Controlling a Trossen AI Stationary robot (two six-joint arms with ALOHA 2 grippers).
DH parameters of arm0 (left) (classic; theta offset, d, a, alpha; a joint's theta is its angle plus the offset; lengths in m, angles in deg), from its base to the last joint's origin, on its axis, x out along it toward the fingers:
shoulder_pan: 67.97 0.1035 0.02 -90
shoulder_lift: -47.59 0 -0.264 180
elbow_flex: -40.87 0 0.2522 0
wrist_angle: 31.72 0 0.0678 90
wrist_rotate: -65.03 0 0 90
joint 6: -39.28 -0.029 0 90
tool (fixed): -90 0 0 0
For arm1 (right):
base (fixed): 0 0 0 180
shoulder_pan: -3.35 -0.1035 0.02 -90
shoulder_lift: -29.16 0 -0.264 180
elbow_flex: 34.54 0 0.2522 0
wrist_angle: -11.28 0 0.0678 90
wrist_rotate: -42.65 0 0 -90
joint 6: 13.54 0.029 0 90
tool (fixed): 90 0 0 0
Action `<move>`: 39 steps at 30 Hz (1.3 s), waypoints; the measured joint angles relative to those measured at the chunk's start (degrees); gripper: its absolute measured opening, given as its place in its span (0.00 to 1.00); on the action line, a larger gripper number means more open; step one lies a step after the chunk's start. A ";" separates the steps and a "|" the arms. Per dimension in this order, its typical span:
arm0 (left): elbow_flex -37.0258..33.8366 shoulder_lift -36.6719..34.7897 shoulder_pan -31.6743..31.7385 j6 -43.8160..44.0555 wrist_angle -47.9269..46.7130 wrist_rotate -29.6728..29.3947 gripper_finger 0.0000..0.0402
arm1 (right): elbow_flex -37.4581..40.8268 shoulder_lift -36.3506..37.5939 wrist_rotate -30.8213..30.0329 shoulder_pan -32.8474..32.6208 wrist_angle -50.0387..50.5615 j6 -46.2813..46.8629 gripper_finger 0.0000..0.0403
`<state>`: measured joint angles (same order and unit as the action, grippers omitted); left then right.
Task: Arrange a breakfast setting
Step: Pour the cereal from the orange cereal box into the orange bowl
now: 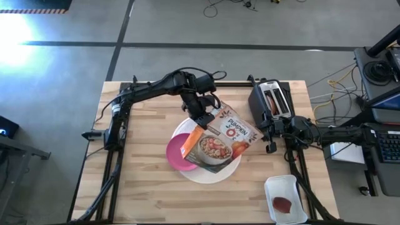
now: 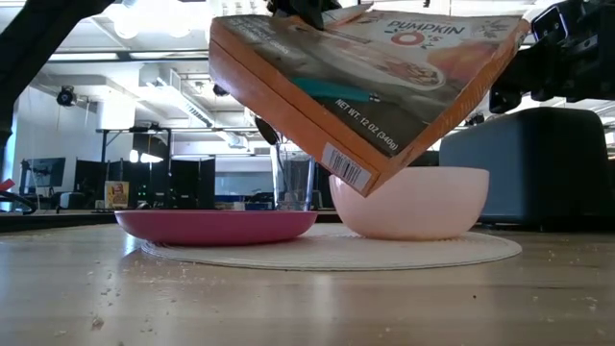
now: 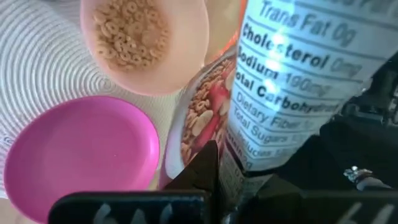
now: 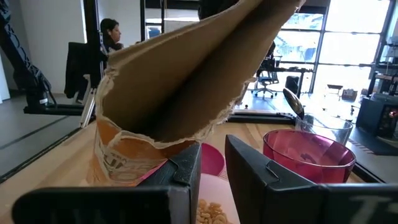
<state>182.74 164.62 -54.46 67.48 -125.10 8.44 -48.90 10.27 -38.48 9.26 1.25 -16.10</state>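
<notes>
Pinched in your left gripper (image 1: 201, 116), fingers closed on one end, the orange cereal box (image 1: 222, 136) hangs tilted above the large white round mat (image 1: 215, 173) near the table's centre. Below it on the mat sit the peach bowl (image 3: 146, 43), already holding cereal, and the magenta plate (image 3: 81, 152) beside it. Judge the box light but soft-walled cardboard: squeeze across its narrow faces, or it will buckle. Your right gripper (image 1: 271, 147) waits near the table's right edge by the toaster (image 1: 271, 100), fingers parted on nothing. From above, the box hides the bowl, the translucent pink cup (image 4: 309, 157) and the spoon (image 4: 293, 102).
</notes>
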 joint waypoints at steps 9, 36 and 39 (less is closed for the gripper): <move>0.42 0.00 -0.14 0.95 -0.41 1.15 0.00 | 0.00 0.00 0.07 0.00 0.00 0.00 0.16; 0.72 0.00 -0.02 1.43 0.04 -3.08 0.00 | 0.00 0.00 0.02 0.00 -0.04 0.00 0.16; 0.72 0.00 -0.02 1.39 0.04 -3.12 0.00 | 0.00 0.00 0.04 0.00 -0.04 0.00 0.16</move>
<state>183.47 164.62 -54.48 68.87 -125.06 5.32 -48.90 10.27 -38.44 9.26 1.21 -16.10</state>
